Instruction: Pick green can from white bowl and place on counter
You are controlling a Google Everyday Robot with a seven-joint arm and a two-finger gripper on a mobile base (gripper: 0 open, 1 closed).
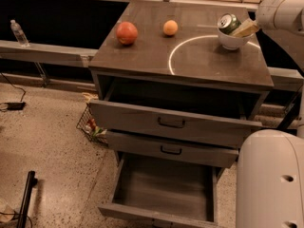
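Green can [229, 23]: lying tilted in the white bowl [232, 41], silver end facing up and to the left, lower end hidden below the rim. White bowl: standing at the far right of the counter [209, 63], on the thin white curved line [172, 56], part of whose arc passes out of sight behind it. Gripper [245, 29]: tan, reaching in from the right over the bowl's rim, just beside or touching the can; it is parted, not clamped on the can. White arm [280, 11]: cut off by the right edge, just right of the counter's far right corner. Red fruit [127, 33] and orange fruit [170, 27]: the red at the far left of the counter, the orange near the middle, apart from each other and well apart from the bowl. Top drawer [171, 122] and middle drawer [167, 148]: partly out. Bottom drawer [164, 189]: pulled far out, front cut off by the lower edge. Wire basket [91, 126]: half hidden behind the cabinet, contents indistinct. Robot's white body [270, 179]: lower right, cut off
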